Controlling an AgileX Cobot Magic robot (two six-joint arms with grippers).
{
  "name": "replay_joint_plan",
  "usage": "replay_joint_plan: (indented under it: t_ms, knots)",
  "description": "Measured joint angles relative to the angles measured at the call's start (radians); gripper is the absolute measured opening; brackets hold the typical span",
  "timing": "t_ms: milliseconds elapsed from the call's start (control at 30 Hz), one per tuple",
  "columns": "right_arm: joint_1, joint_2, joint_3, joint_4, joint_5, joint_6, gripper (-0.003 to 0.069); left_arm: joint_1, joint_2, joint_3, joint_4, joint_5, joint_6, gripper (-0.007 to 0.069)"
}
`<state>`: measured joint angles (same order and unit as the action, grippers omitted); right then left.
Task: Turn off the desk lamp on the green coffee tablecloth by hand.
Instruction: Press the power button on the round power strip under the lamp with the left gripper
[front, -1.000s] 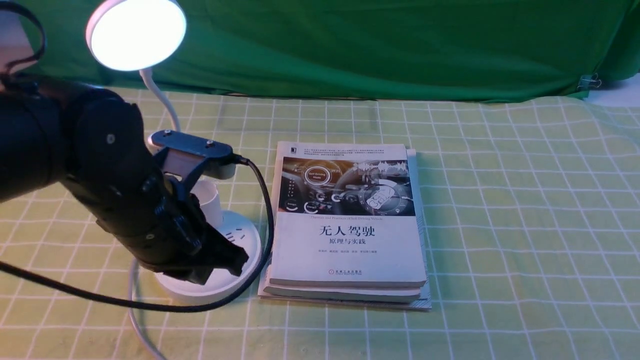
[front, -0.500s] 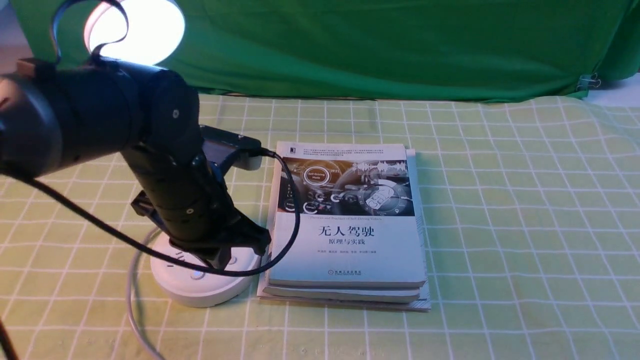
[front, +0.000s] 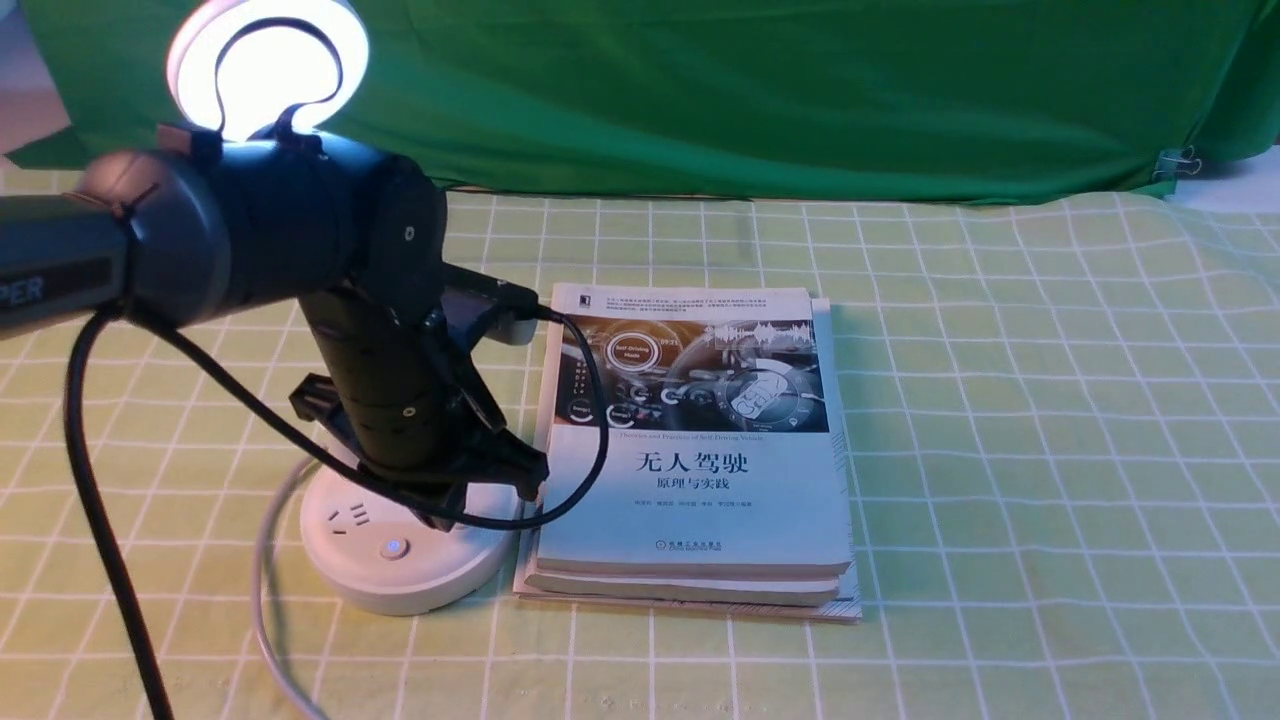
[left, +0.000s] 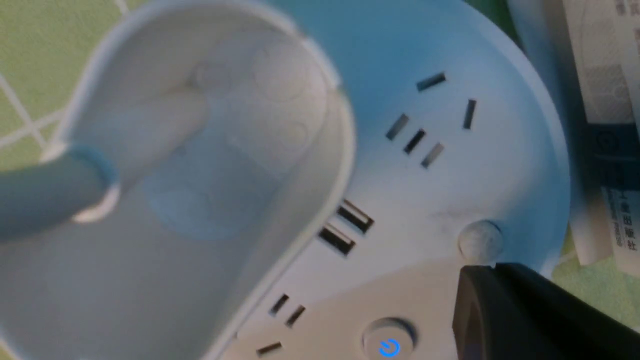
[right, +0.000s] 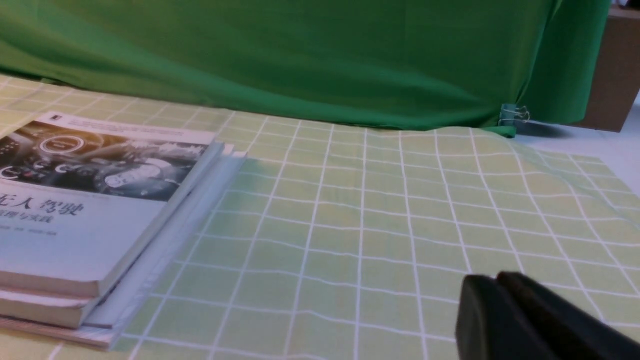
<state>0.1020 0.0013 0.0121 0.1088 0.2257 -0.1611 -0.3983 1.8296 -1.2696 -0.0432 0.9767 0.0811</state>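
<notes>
front view: desk lamp (front: 430, 572) upright, lit disc (front: 268, 75) facing the camera, left fingers (front: 522, 478) closed over its base (front: 345, 530).

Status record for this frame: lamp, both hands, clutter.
desk lamp: on, head glowing
left hand: above the lamp base, tip beside a small unlit round button; shut, empty
power button: blue-lit, uncovered
right hand: shut, empty, over the green coffee tablecloth
books: stacked beside the base, on its right
</notes>
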Motion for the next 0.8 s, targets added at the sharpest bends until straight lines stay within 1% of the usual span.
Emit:
replay_joint_plan:
  t_ms: [200,467,800]
  knots:
    - [0.0,0.0,0.0,0.0,-0.001,0.0,0.0029,0.001,0.003,-0.002,-0.026,-0.041,0.003,-0.0004]
    - [0.0,0.0,0.0,0.0,-0.002,0.0,0.0029,0.001,0.01,-0.002,-0.023,-0.079,0.004,-0.0004]
    - [0.0,0.0,0.0,0.0,-0.002,0.0,0.0029,0.001,0.069,-0.022,-0.02,-0.083,0.006,-0.0004]
